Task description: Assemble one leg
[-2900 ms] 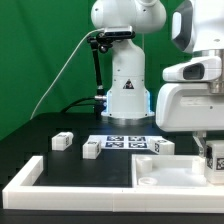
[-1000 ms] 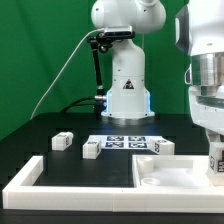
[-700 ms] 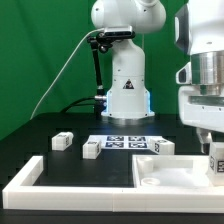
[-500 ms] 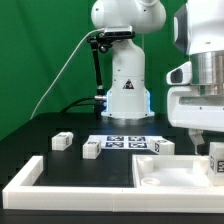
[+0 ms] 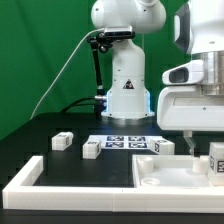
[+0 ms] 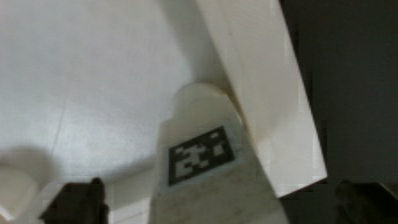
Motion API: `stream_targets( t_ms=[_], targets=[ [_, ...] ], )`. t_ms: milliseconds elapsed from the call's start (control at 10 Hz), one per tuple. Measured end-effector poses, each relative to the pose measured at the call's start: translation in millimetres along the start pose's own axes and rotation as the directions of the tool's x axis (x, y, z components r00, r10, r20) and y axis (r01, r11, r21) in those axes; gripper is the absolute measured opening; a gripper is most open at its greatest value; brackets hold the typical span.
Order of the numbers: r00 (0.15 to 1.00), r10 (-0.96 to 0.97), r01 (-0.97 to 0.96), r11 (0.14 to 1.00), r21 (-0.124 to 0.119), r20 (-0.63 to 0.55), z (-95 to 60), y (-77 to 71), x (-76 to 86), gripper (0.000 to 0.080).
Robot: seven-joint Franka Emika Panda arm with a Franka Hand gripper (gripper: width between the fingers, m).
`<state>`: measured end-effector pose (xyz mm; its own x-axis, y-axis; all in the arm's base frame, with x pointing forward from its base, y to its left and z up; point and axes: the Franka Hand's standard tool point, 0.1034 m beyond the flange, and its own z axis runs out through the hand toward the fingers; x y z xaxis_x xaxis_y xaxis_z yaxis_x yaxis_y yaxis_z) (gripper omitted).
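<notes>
In the exterior view a leg (image 5: 217,158), a stubby white block with a square tag, stands upright on the near right corner of the large flat white panel (image 5: 165,172). My gripper (image 5: 206,150) straddles it, jaws open, with gaps on both sides. In the wrist view the same leg (image 6: 205,150) stands on the panel (image 6: 89,90), between the two dark fingertips (image 6: 75,203) of my gripper (image 6: 217,206). Three more legs lie on the black table: one (image 5: 63,141) at the left, one (image 5: 92,148) beside it, and one (image 5: 163,146) by the panel.
The marker board (image 5: 125,142) lies flat in front of the robot base (image 5: 125,95). A long white border rail (image 5: 40,182) runs along the front and left of the table. A cable hangs at the back left.
The wrist has turned back from its rotated pose. The jaws have opened and let go of the leg, which stays standing on the panel corner.
</notes>
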<state>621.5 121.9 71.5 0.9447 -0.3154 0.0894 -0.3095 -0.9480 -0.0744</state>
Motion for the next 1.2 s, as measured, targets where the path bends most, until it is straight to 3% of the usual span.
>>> stream_targets(
  t_ms=[400,500,600,700,800,1000,1200],
  targets=[
    [0.946,-0.324,0.324,0.945,-0.038,0.004,-1.4,-0.7,1.2,0.0649],
    [0.946,-0.323,0.323,0.946,-0.038,0.004,-1.4,-0.4,1.3,0.0606],
    [0.947,-0.321,0.321,0.946,-0.038,0.004,-1.4,-0.4,1.3,0.0438],
    [0.947,-0.321,0.321,0.946,-0.038,0.004,-1.4,-0.4,1.3,0.0438],
    [0.951,-0.311,0.310,0.950,-0.037,0.003,-1.5,-0.5,1.3,0.0300],
    [0.967,-0.256,0.255,0.966,-0.034,-0.001,-1.3,0.5,1.7,0.0289],
    [0.997,0.073,-0.073,0.997,0.000,-0.033,-1.3,3.0,0.7,0.0289]
  ],
)
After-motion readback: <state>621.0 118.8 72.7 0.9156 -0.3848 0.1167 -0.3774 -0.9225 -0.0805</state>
